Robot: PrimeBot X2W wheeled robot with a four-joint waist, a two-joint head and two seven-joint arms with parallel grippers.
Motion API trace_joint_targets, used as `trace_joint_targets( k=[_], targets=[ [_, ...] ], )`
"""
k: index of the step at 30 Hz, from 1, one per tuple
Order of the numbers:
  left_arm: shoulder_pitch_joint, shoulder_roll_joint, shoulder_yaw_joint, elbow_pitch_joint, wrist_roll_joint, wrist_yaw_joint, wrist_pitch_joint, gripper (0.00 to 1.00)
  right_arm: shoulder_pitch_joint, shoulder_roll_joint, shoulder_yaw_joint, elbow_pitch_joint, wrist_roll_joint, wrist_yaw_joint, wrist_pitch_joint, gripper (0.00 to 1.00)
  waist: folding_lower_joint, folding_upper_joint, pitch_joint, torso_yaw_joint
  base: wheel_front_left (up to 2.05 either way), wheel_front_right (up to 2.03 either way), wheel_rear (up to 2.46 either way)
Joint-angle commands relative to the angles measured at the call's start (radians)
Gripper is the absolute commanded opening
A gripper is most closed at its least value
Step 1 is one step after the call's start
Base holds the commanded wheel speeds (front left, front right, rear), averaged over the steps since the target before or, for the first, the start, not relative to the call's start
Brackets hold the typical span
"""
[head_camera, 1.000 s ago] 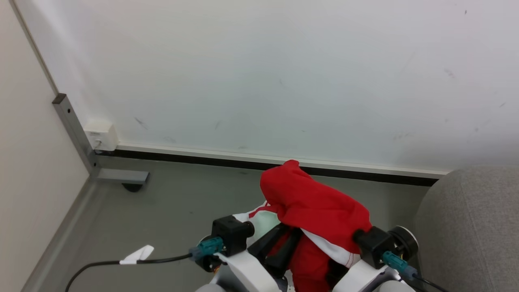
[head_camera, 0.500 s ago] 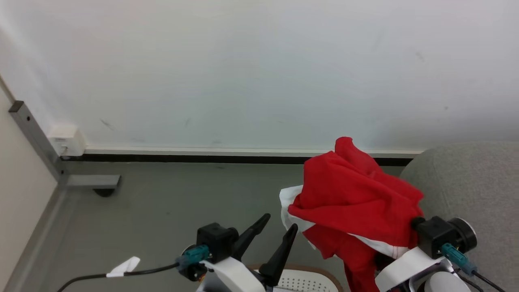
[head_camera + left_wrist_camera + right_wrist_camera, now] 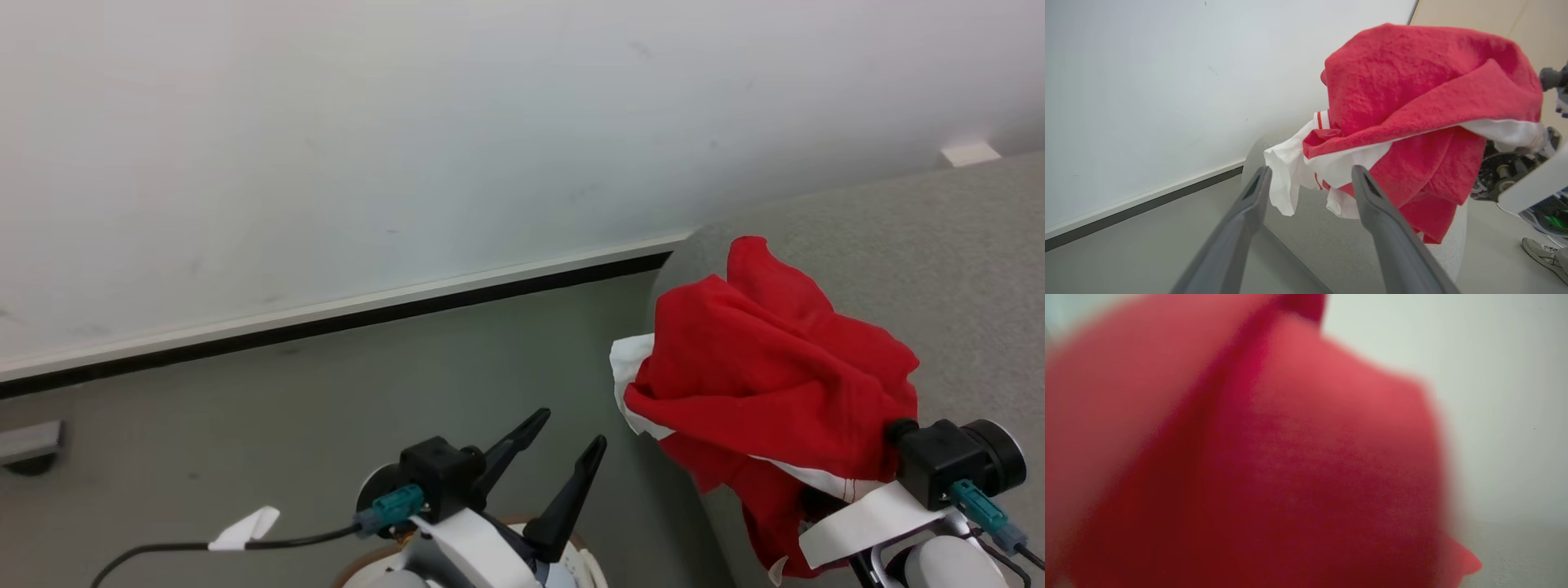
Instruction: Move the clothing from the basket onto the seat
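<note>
Right below me, the basket [image 3: 581, 568] peeps out past my left arm: a stretch of tan rim and a patch of perforated white wall. The arm hides what lies inside. My left fingers [image 3: 569, 437] stand spread apart above it, holding nothing, tips pointing toward the wall. A black cable with a white tag [image 3: 242, 529] trails off my left wrist over the grey floor [image 3: 245, 425].

To my right, the clothing [image 3: 775, 384] is out of the basket and up in the air, draped in a red heap over my right fingers. Its white trim hangs out on the side toward my left fingers. The cloth hangs from my right fingers, which are clamped on it. Their own camera gives me blurred red fabric [image 3: 1269, 465].

From my left wrist, the clothing [image 3: 1412, 102] hangs just beyond my parted left fingers [image 3: 1310, 173]. It sits over the rounded corner of the seat [image 3: 1314, 245]. I cannot tell whether it touches the upholstery.

Further on, the seat [image 3: 939, 269] runs away to the right. Behind it are a dark baseboard [image 3: 408, 314] and the pale wall [image 3: 408, 122]. A person's shoe [image 3: 1539, 251] stands on the floor beyond the seat.
</note>
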Motion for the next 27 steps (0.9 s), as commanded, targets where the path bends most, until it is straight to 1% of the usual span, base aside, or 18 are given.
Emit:
trace_joint_targets(
  k=[1, 6, 9, 13, 19, 27],
  targets=[
    [-0.017, 0.009, 0.0, -0.005, 0.018, -0.001, -0.011, 1.0, 0.008, -0.002, -0.006, -0.013, -0.006, -0.002, 0.001, 0.0, 0.0, -0.0001, 0.029, -0.109, 0.0, 0.0, 0.0],
    [-0.035, 0.015, -0.009, -0.001, 0.039, -0.004, -0.024, 1.0, 0.016, 0.008, -0.018, -0.038, -0.009, -0.002, 0.005, 0.0, 0.0, -0.0001, 0.044, -0.224, 0.0, 0.0, 0.0],
    [-0.041, 0.017, -0.014, 0.01, 0.049, -0.008, -0.028, 1.0, 0.02, 0.013, -0.028, -0.048, -0.009, -0.002, 0.006, 0.0, 0.0, -0.0001, 0.055, -0.271, 0.0, 0.0, 0.0],
    [-0.055, 0.02, -0.01, 0.021, 0.056, -0.005, -0.035, 1.0, 0.021, 0.018, -0.036, -0.06, -0.009, -0.002, 0.006, 0.0, 0.0, -0.0001, 0.077, -0.314, 0.0, 0.0, 0.0],
    [-0.074, 0.023, -0.014, 0.027, 0.062, -0.012, -0.034, 1.0, 0.019, 0.026, -0.044, -0.067, -0.005, -0.002, 0.0, 0.0, 0.0, -0.0001, 0.108, -0.341, 0.0, 0.0, 0.0],
    [-0.107, 0.025, -0.026, 0.033, 0.075, -0.026, -0.033, 1.0, -0.016, 0.026, -0.075, -0.062, 0.003, -0.002, 0.0, 0.0, 0.0, -0.0001, 0.142, -0.326, 0.0, 0.0, 0.0]
  ],
)
